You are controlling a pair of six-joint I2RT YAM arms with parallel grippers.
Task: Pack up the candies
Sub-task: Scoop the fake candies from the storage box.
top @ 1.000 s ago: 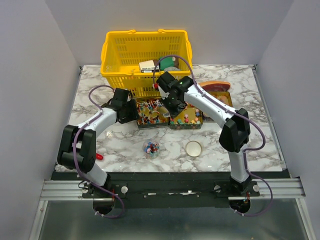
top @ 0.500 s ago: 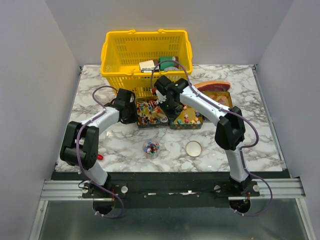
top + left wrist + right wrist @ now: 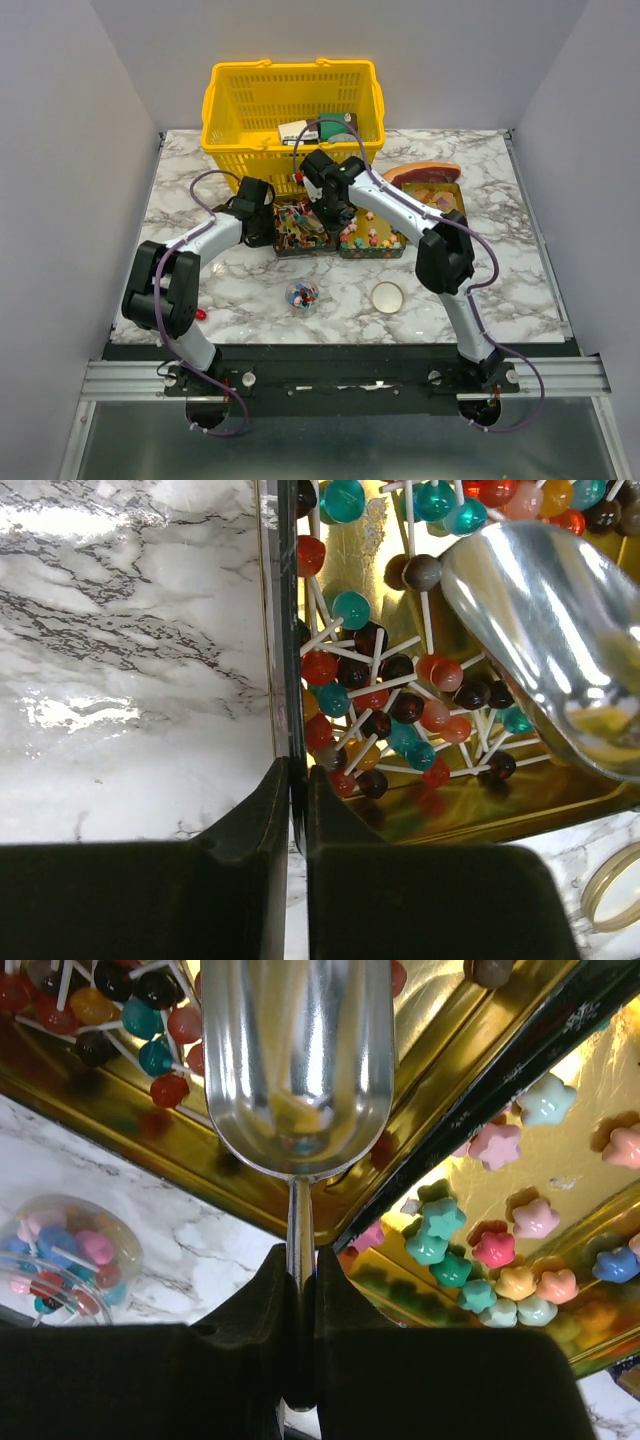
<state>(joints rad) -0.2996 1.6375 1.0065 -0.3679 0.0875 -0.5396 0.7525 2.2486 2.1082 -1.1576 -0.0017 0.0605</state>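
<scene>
Working the lollipop tin [image 3: 450,815]
My left tool [image 3: 297,810] pinched the tin's wall; my right tool [image 3: 300,1280] gripped a scoop [image 3: 295,1060] over its lollipops [image 3: 380,700].

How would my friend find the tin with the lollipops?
Look for the big yellow basket at the back of the table. Gold tins sit just in front of it; the lollipop tin is the leftmost one. It holds round sweets on white sticks, while its neighbour holds star-shaped sweets.
</scene>
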